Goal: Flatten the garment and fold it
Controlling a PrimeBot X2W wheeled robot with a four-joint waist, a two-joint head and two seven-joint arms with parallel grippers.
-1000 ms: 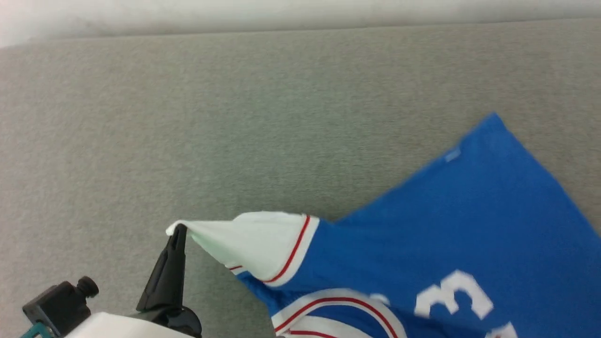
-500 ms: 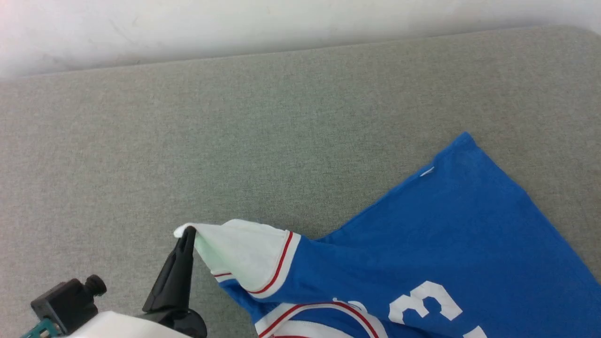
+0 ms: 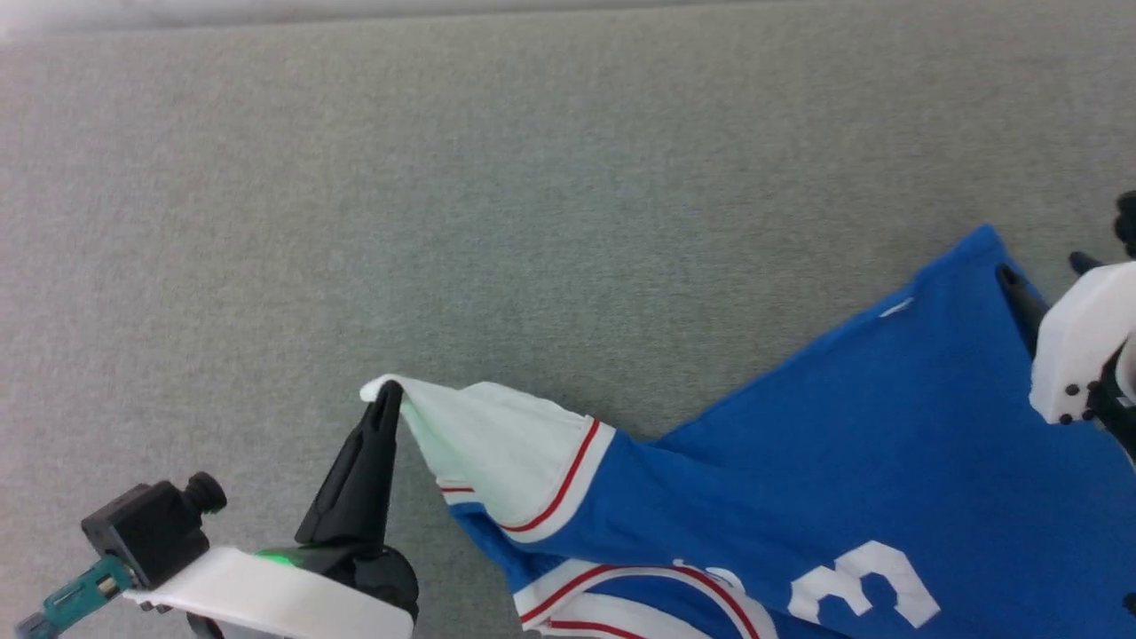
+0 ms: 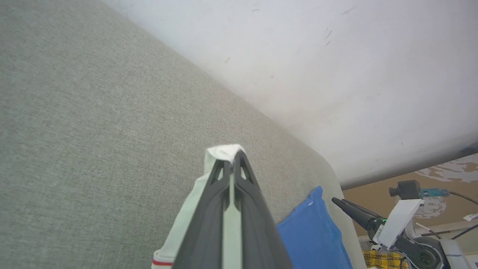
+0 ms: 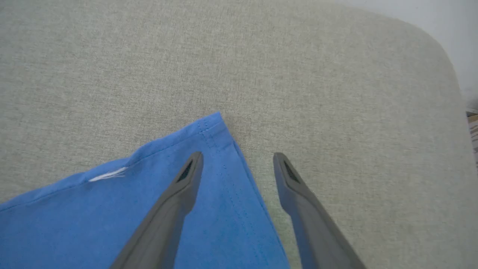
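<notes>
Royal-blue jersey knit, soft and matte, forms the body of the garment (image 3: 799,461), which lies spread over the lower right of a grey-green upholstered surface (image 3: 444,177) with a fine, heathered weave and a rounded far corner. Its white sleeve (image 3: 497,444) meets the blue at a band of red-and-white striped trim, and a second curved striped band runs along the bottom of the head view. The left gripper (image 3: 386,401) has its two dark fingers pressed together on the very tip of the sleeve, drawing the white cloth out into a taut point away from the blue body. The right gripper (image 5: 238,156) stands with its jaws wide apart at the far blue corner, one finger over the stitched hem and the other over bare upholstery, gripping nothing. A small white tab (image 5: 108,174) sits on the hem edge near that corner, too small to read. On the blue a white numeral 3 (image 3: 865,581) shows, and the white marks beside it are cut off by the frame. Beyond the surface rises a pale, scuffed wall (image 4: 336,74).
</notes>
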